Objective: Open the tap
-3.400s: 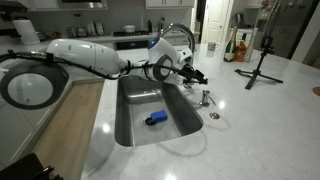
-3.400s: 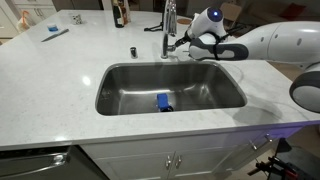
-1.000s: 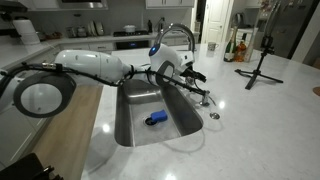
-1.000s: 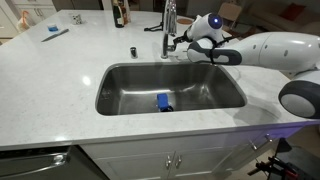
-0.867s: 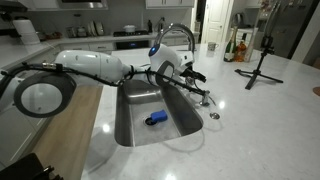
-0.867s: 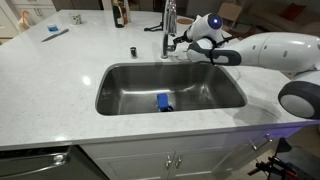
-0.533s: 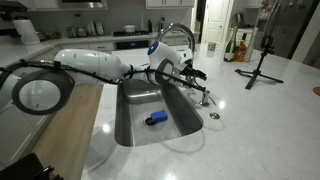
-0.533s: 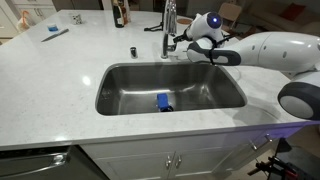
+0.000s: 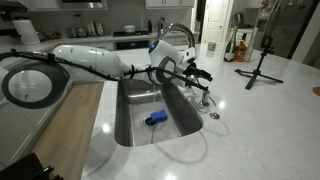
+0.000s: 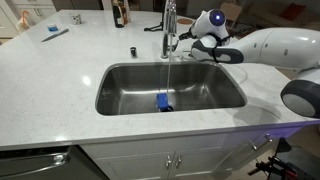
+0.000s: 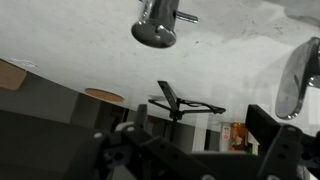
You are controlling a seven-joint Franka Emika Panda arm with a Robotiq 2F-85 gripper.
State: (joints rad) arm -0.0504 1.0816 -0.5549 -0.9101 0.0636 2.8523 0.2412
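Observation:
The tap point(image 10: 168, 28) is a tall chrome gooseneck behind the steel sink point(image 10: 120, 95); it also shows in an exterior view point(image 9: 178, 32). A thin stream of water point(image 10: 166, 78) falls from its spout into the basin. My gripper point(image 10: 186, 42) is right beside the tap's base on the lever side, also seen in an exterior view point(image 9: 196, 75). In the wrist view, which is upside down, the gripper point(image 11: 195, 150) is open with nothing between the dark fingers. A chrome piece point(image 11: 294, 78) shows at the right edge.
A blue object point(image 10: 162, 101) lies in the basin under the stream. A short chrome fitting point(image 9: 206, 97) and a drain-like ring point(image 9: 213, 116) sit on the counter. A black tripod point(image 9: 262, 62), bottles point(image 9: 237, 45) and a small black item point(image 10: 131, 50) stand nearby.
Water now runs from the spout; none ran before. My gripper has shifted slightly beside the tap's base.

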